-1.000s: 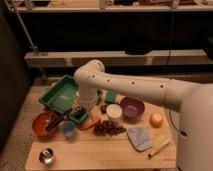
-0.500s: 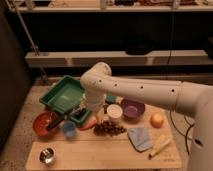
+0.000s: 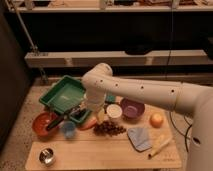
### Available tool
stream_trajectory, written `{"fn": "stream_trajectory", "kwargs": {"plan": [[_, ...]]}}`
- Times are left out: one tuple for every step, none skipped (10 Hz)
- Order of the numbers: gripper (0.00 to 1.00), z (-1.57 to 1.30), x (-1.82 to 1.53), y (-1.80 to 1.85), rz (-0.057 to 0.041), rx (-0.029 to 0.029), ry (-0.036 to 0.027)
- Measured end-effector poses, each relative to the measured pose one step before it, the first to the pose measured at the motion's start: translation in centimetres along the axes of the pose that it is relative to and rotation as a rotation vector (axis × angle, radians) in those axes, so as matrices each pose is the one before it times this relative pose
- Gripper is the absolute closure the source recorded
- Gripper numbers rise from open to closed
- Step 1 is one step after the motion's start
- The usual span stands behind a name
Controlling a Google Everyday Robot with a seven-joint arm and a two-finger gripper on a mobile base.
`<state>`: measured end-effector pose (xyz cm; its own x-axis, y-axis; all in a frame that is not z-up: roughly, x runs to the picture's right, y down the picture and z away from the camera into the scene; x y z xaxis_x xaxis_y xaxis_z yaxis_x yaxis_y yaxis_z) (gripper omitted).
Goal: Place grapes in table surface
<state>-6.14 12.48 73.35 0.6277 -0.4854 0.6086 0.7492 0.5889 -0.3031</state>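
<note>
- since a moment ago the white arm (image 3: 135,90) has swung a little to the right, and the grapes (image 3: 109,128) lie in the same spot.
- the grapes rest on the bench (image 3: 100,155), near its middle, just beside the orange carrot (image 3: 89,123) and in front of the white bowl (image 3: 114,111).
- the white gripper hangs above the bench near the middle, over the front right edge of the green tray and near the white bowl, close to the grapes.
- i cannot tell if its jaws are open or closed, or if they hold anything.
- the green tray (image 3: 62,92) sits at the back left of the bench.
- a purple bowl (image 3: 132,107) is next to the white bowl, and a round orange fruit (image 3: 157,120) is further right.
- a blue-grey cloth (image 3: 139,137) lies to the right of the grapes.
- a small shiny cup (image 3: 47,156) stands at the front left.
</note>
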Motion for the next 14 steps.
{"fn": "stream_trajectory", "kwargs": {"plan": [[0.3,1.132,0.989,1.039,0.01705,0.00397,-0.01385],[0.3,0.981,1.3,1.325,0.01974,0.0036,-0.00608],[0.3,0.547,1.241,1.227,0.01907,-0.00058,-0.00412],[0.3,0.674,1.166,1.19,0.01881,-0.00707,-0.00192],[0.3,0.697,0.433,0.448,0.00506,-0.0077,-0.00351],[0.3,1.643,0.484,0.504,0.00482,-0.01543,-0.00597],[0.3,1.321,0.113,0.156,0.00545,-0.01286,-0.00579],[0.3,0.879,-0.162,-0.17,0.00004,-0.00888,-0.00561],[0.3,0.734,-0.342,-0.379,-0.00329,-0.00869,-0.00493],[0.35,0.421,-0.174,-0.141,0.00138,-0.0095,-0.00221],[0.45,0.309,-0.114,-0.072,0.00465,-0.00871,-0.00035],[0.55,0.29,-0.226,-0.275,-0.00151,-0.00474,0.00253],[0.65,0.176,-0.16,-0.073,0.0023,-0.00409,-0.00003],[0.75,0.153,-0.034,-0.02,0.00347,-0.00069,-0.00092]]}}
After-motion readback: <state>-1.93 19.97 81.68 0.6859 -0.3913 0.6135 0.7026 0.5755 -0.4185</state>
